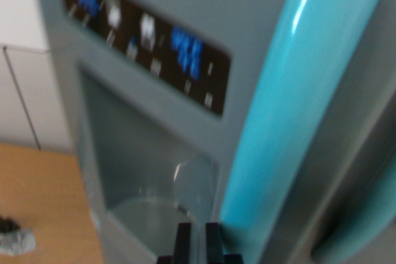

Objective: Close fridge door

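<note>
Only the gripper is seen, at the bottom edge of the wrist view; two black fingers are shown, flat-sided and rectangular, with squared tips; a narrow gap is left between them; a black base is glimpsed beneath.

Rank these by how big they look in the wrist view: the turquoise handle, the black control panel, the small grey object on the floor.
1. Turquoise handle
2. Black control panel
3. Small grey object, though it lies farther off, so its true size is unsure.
</note>
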